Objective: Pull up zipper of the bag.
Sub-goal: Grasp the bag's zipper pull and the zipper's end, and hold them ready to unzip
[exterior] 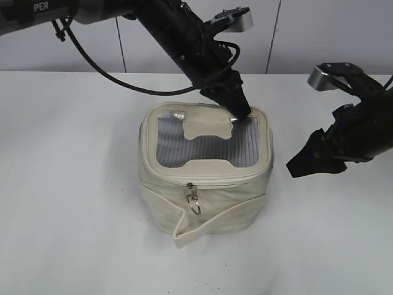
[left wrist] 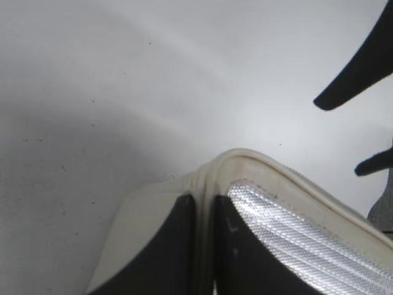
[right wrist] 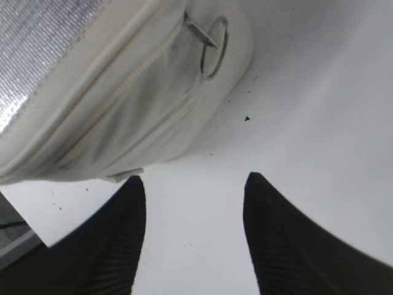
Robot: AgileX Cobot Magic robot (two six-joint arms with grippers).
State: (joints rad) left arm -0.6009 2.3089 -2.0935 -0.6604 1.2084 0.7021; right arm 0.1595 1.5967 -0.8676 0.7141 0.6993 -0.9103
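Letters "PER" readable in white on the dark left arm (exterior: pixel 37 7) at the top-left corner of the exterior view; nothing else legible.

Cream bag (exterior: pixel 206 172) standing upright mid-table on the white table (exterior: pixel 67 184), bare surface open on every side. Zipper (exterior: pixel 202 179) tracing the lid rim, its silver pull with a wire ring (exterior: pixel 193 201) hanging on the front face — loose strap flap (exterior: pixel 184 230) trailing below it.

Left gripper (exterior: pixel 241 110) reaching down onto the far right corner of the lid, jaws closed narrowly on the rim seam (left wrist: pixel 206 203), one finger (left wrist: pixel 166 252) outside and the other over the mesh.

Right gripper (right wrist: pixel 193 203) hovering beside the bag's right side, apart from it, fingers (right wrist: pixel 116 246) spread wide and holding nothing — only bare table between them.
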